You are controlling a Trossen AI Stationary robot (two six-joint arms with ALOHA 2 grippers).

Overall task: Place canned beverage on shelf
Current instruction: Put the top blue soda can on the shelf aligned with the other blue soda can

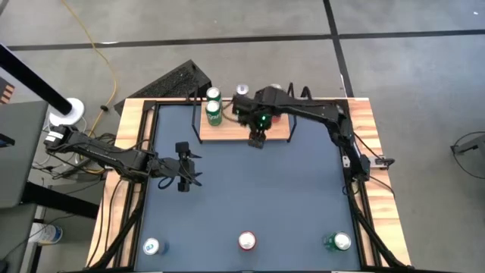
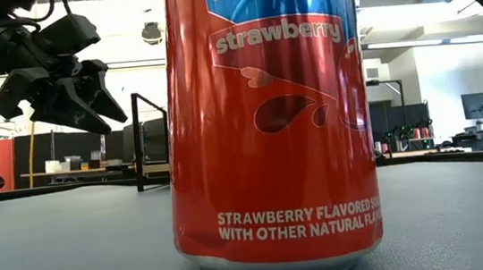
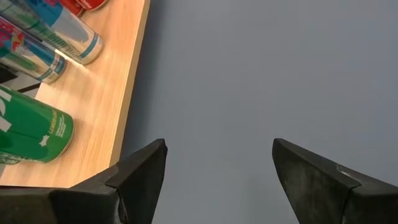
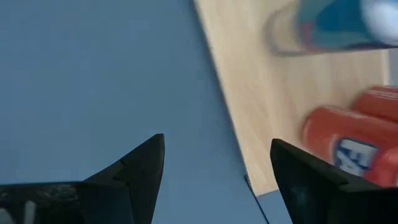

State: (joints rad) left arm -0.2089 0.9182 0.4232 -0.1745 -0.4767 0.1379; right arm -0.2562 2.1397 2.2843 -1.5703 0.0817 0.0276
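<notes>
High view: right gripper (image 1: 258, 141), jaws apart, at the light-wood wire-framed shelf (image 1: 280, 130) edge; left gripper (image 1: 184, 173) apart, empty, over dark grey table (image 1: 265, 197).

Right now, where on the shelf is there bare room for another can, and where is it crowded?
The shelf is crowded at its left end, where two green cans stand together. Its middle board, between those cans and the right gripper hovering over the front edge, has a silver can at the back and looks bare only in front of it. The right end lies under the right arm, so I cannot tell what is there.
</notes>
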